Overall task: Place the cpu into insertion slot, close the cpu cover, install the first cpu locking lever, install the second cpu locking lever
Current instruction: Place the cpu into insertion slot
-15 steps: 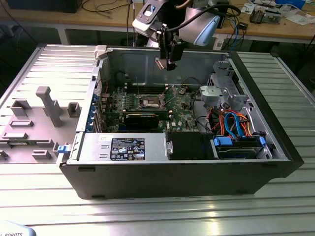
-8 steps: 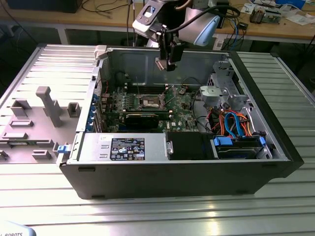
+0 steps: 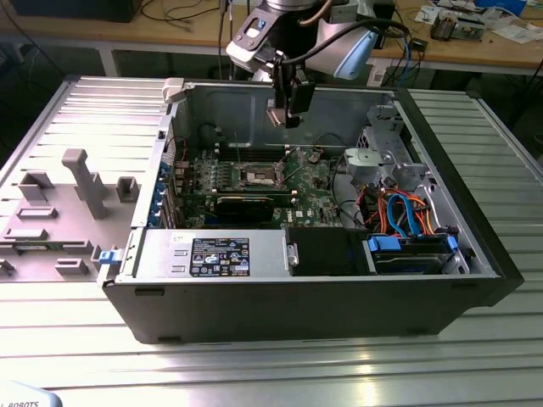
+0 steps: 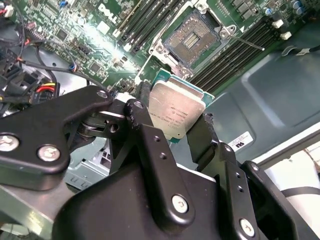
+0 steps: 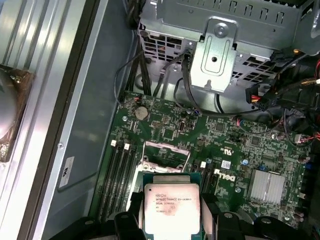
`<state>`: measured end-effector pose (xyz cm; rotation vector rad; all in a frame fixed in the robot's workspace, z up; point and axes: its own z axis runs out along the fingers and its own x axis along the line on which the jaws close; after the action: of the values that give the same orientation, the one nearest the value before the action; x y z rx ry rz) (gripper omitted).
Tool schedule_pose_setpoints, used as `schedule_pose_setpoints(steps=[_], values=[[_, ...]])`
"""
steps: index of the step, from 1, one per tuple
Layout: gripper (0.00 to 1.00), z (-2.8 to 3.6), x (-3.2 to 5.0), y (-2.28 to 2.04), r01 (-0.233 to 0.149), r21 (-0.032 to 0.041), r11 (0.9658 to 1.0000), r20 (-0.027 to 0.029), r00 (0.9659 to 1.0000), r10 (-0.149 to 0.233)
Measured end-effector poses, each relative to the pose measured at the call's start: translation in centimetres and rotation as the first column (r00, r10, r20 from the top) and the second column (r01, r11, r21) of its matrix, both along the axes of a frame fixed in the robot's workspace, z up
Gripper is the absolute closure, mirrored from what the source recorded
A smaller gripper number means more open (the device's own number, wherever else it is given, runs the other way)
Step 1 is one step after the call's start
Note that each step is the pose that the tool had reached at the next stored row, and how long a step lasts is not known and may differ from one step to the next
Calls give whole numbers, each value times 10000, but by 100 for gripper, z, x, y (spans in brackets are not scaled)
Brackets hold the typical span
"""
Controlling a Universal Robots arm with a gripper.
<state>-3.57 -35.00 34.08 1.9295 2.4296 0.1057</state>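
Exterior view / end effector: the end effector (image 3: 288, 112) hangs inside the open computer case (image 3: 339, 297), which lies on the ribbed worktop (image 3: 254, 365).
Exterior view / target: the insertion slot (image 3: 259, 176) sits on the green motherboard (image 3: 316, 182), below the end effector and well apart from it.
Second wrist view / grip: the end effector (image 4: 175, 116) is pinching the cpu (image 4: 176, 112). One black finger (image 4: 142, 112) presses on each of two opposite edges, and the silvery top faces the camera.
Second wrist view / target: the insertion slot (image 4: 192, 42) lies beyond the fingertips with its dark centre exposed and nothing resting in it. The long black memory slots (image 4: 150, 20) run along both of its sides.
First wrist view / grip: the cpu (image 5: 171, 205) sits square between the two fingers (image 5: 131, 215) and looks level.
First wrist view / target: a silvery frame (image 5: 165, 156) shows just past the chip's far edge. Whether it is the socket rim or the raised cover cannot be told.
Step in hand (judgement): carrying the chip to the socket; not yet seated.
Technique (judgement): line up the chip's edges and corner marking with the socket first. Keep it flat and lower it straight, without sliding across the contacts. Use no pressing force. Release only once the chip rests evenly.
Risk (judgement): a tilted or offset drop could bend the socket contacts.
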Motion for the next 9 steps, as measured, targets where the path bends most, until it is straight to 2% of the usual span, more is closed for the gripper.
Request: schedule_pose_setpoints(steps=[2, 5, 7, 9], values=[[46, -25, -14, 0, 211, -1, 9998, -36, 9998, -211], [46, -41, -76, 0, 219, 2, 9998, -45, 9997, -219], [46, -59, -83, 0, 274, 0, 9996, -61, 9996, -274], [46, -101, -84, 0, 619, -7, 9981, -104, 9980, -619]])
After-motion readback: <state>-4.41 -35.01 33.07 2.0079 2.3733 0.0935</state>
